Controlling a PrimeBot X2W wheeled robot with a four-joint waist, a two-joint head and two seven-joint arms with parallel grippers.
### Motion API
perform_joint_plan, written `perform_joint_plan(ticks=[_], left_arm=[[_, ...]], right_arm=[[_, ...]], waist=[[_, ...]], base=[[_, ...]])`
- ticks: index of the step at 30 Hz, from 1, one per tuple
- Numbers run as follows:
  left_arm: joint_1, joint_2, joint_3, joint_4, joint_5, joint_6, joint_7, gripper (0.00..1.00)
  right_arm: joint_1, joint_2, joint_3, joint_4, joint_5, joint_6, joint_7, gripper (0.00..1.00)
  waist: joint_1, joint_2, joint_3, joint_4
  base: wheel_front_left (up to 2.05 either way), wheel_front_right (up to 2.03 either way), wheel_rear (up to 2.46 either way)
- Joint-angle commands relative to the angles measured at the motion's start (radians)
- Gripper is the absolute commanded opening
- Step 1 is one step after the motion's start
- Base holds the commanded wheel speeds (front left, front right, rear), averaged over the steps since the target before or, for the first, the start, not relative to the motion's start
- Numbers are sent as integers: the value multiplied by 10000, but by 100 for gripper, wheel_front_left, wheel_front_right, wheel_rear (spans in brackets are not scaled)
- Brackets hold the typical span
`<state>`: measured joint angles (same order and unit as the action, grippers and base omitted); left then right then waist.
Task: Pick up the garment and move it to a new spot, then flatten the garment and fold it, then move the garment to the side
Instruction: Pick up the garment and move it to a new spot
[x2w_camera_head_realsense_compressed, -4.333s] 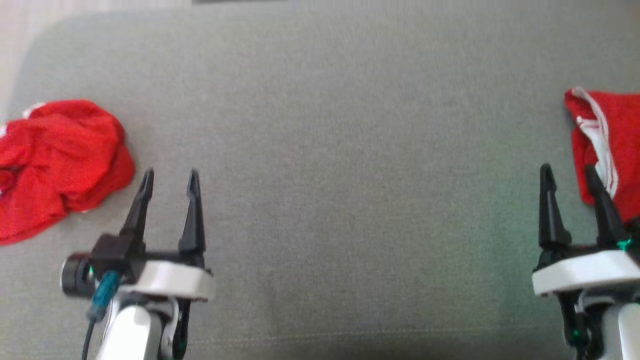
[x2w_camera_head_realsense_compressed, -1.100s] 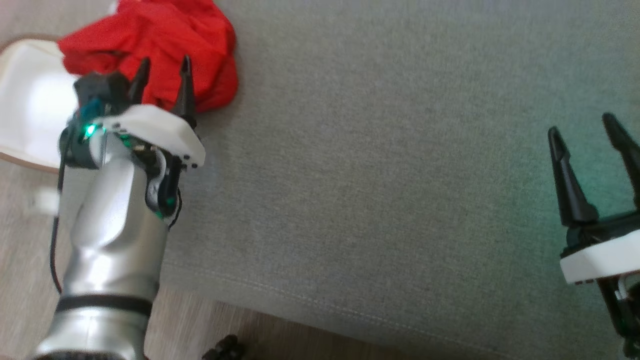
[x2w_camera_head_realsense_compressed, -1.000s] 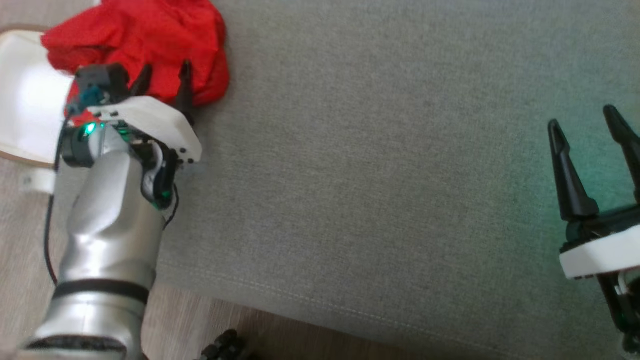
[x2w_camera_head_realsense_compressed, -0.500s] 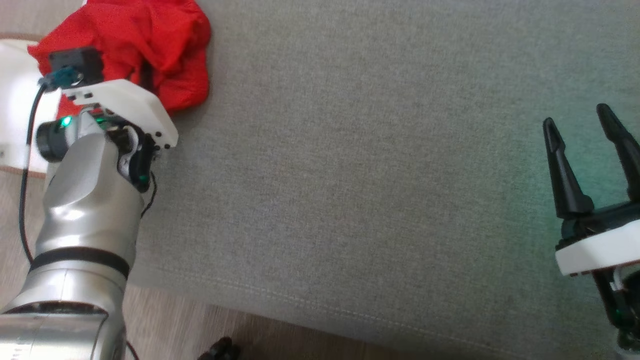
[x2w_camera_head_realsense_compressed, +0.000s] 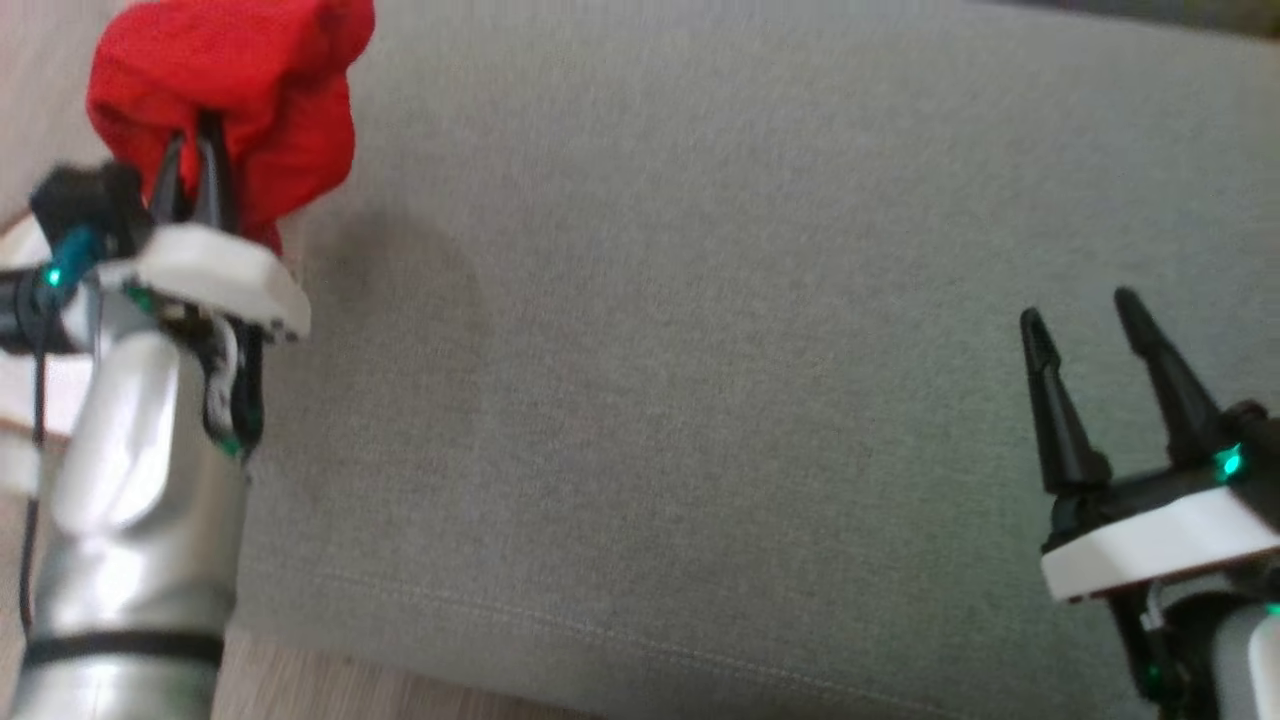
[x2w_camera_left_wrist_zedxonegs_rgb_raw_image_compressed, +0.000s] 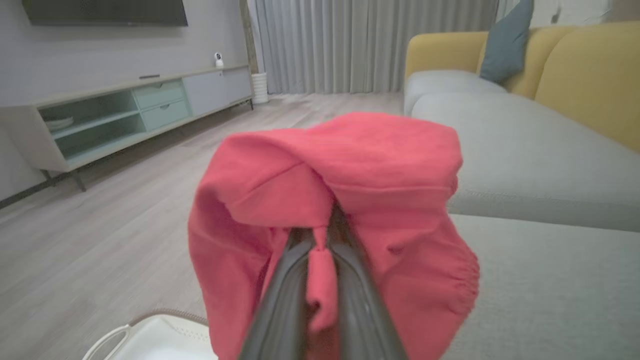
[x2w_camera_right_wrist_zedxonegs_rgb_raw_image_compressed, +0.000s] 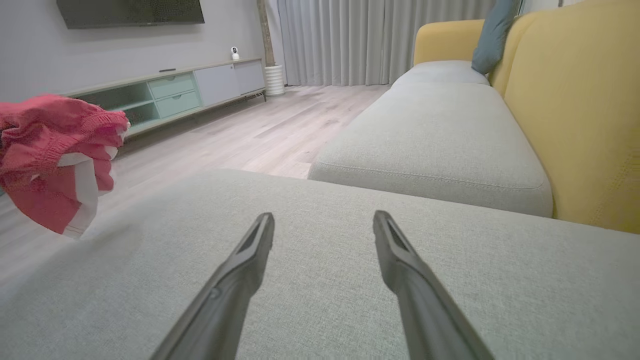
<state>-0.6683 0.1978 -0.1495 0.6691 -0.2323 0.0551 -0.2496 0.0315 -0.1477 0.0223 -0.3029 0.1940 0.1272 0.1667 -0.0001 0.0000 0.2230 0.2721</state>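
Observation:
The garment (x2w_camera_head_realsense_compressed: 235, 95) is a crumpled red cloth with a white trim. It hangs off the grey cushion (x2w_camera_head_realsense_compressed: 700, 350), bunched around my left gripper (x2w_camera_head_realsense_compressed: 195, 150) at the upper left of the head view. That gripper is shut on a fold of it; in the left wrist view the garment (x2w_camera_left_wrist_zedxonegs_rgb_raw_image_compressed: 350, 190) drapes over both fingers (x2w_camera_left_wrist_zedxonegs_rgb_raw_image_compressed: 280, 290). In the right wrist view the garment (x2w_camera_right_wrist_zedxonegs_rgb_raw_image_compressed: 55, 150) hangs at the far left above the cushion's corner. My right gripper (x2w_camera_head_realsense_compressed: 1085, 305) stands open at the lower right, over bare cushion, with nothing between its fingers (x2w_camera_right_wrist_zedxonegs_rgb_raw_image_compressed: 250, 260).
A white basket (x2w_camera_left_wrist_zedxonegs_rgb_raw_image_compressed: 160, 340) sits on the wooden floor (x2w_camera_left_wrist_zedxonegs_rgb_raw_image_compressed: 100, 225) below the garment, beside the cushion's left edge. A second grey seat (x2w_camera_right_wrist_zedxonegs_rgb_raw_image_compressed: 435, 140) with a yellow backrest (x2w_camera_right_wrist_zedxonegs_rgb_raw_image_compressed: 575, 110) lies beyond. A low TV cabinet (x2w_camera_left_wrist_zedxonegs_rgb_raw_image_compressed: 125, 110) lines the left wall.
My left gripper has closed on the red garment and lifted it off the cushion's corner. The head camera has shifted. The right gripper stays open.

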Motion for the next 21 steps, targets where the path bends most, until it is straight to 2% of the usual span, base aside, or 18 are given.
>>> perform_joint_plan(ticks=[1,7,13,17,21], left_arm=[[354,483,311,-1068,75,177,-119,0],[2328,398,-80,-4137,313,588,468,0],[3499,297,-705,-6175,442,596,1380,0],[3704,-56,-1360,-6724,355,362,1829,0],[3444,-530,-2037,-6390,294,64,1997,0]], right_arm=[[-9,59,281,-208,81,35,-156,100],[200,274,602,177,114,35,-454,100],[231,426,730,331,174,35,-614,100],[216,536,733,374,212,35,-702,100],[119,609,745,470,266,35,-774,100]], waist=[[1,0,-651,-213],[1,0,-1346,-667],[1,0,-1440,-1368],[1,0,-1233,-2211],[1,0,-881,-3344]], base=[[0,0,0],[0,0,0],[0,0,0],[0,0,0],[0,0,0]])
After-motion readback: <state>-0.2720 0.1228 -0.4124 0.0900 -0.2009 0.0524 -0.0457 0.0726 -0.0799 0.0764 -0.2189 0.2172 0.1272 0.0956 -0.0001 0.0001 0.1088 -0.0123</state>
